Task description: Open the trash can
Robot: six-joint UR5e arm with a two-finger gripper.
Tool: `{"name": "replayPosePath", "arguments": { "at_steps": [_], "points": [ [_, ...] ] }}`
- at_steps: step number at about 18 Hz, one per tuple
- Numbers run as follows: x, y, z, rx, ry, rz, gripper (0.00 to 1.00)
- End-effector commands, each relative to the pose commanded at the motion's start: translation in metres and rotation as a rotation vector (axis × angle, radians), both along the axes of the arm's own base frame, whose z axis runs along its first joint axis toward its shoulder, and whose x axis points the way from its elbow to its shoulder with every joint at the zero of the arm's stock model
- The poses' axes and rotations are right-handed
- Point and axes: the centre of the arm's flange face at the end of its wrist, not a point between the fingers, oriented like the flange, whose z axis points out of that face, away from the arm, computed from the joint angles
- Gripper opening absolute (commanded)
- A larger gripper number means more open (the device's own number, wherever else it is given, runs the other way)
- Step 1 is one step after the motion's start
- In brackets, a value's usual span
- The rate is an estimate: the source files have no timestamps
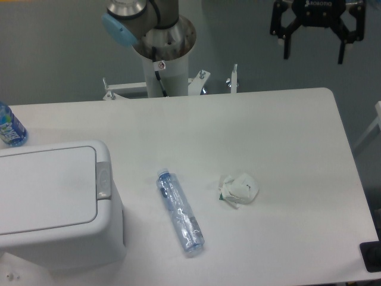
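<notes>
The trash can [47,196] is a large white boxy bin at the table's front left corner. Its flat lid lies down, shut, and a small grey latch tab [103,180] sits on the lid's right edge. My gripper [314,55] hangs high at the top right, above the table's far edge and well away from the bin. Its black fingers point down and stand open with nothing between them.
A clear empty plastic bottle [180,212] lies on the table just right of the bin. A crumpled white paper wad [239,189] rests further right. A blue-labelled bottle [10,126] stands at the left edge behind the bin. The arm's base column [164,53] rises behind the table.
</notes>
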Motion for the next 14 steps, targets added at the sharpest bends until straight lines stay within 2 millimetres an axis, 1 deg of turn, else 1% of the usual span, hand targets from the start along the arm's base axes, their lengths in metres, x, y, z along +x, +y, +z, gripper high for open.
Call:
{"name": "replayPosePath", "arguments": {
  "at_steps": [4, 6, 8, 11, 14],
  "points": [
    [0.003, 0.003, -0.002, 0.004, -0.006, -0.008, 1.0],
    [0.012, 0.019, -0.006, 0.004, -0.016, -0.029, 1.0],
    [0.011, 0.026, -0.014, 0.023, -0.053, 0.032, 1.0],
    [0.021, 0.061, -0.029, 0.089, -0.158, 0.15, 1.0],
    [0.039, 0.096, -0.048, 0.153, -0.313, 0.303, 1.0]
  ]
}}
